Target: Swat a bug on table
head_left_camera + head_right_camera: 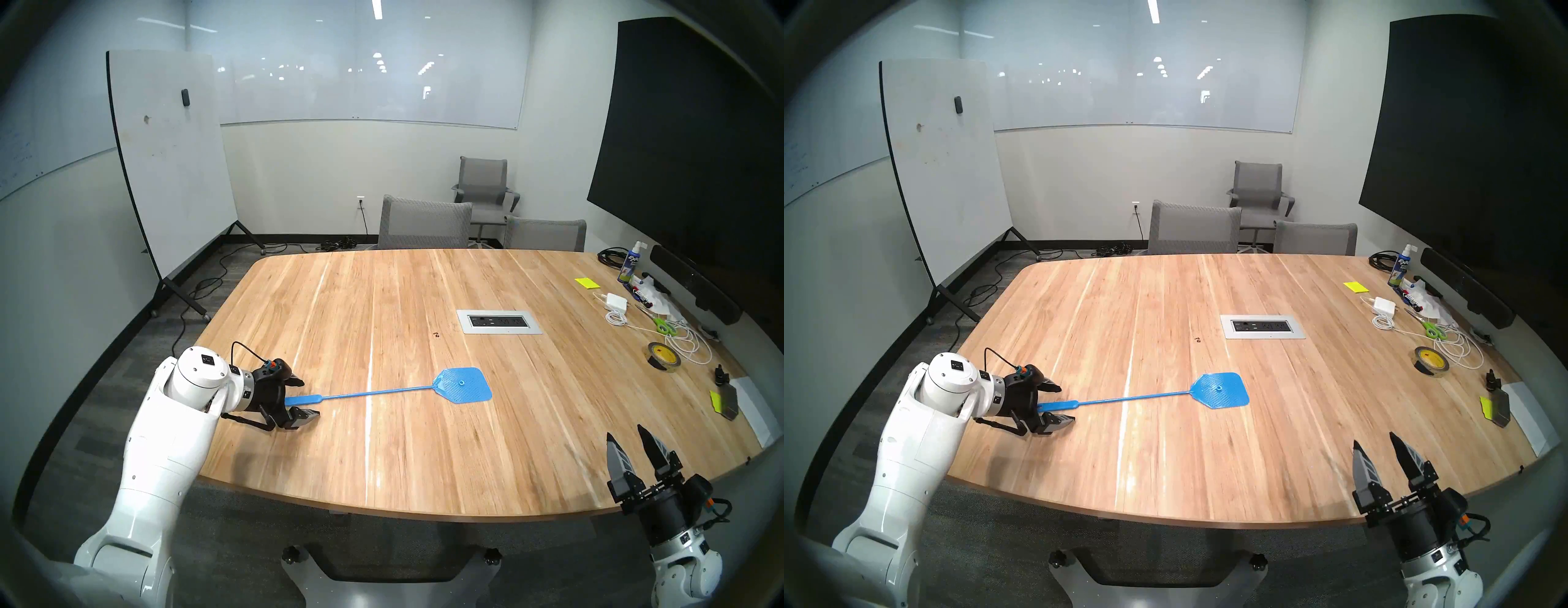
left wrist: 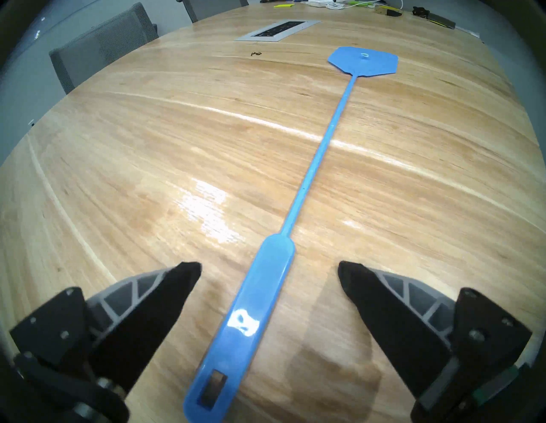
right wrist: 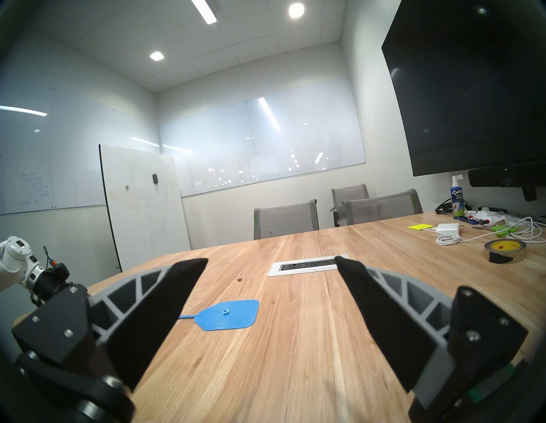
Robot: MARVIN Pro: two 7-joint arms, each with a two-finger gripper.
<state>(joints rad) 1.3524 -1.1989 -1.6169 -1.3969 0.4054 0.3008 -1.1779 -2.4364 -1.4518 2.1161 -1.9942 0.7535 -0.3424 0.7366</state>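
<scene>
Looking at the left gripper: its jaws are wide apart, straddling the handle of the blue swatter flat on the table, not clamped yet. The bug sits at about 11 o'clock from the swatter's head, near the outlet panel. My right gripper hangs spread too, holding nothing.

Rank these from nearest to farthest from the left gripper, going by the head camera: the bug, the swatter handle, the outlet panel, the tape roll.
1. Swatter handle, between the open left gripper fingers.
2. Bug, mid-table.
3. Outlet panel, just beyond the bug.
4. Tape roll, far right.
</scene>
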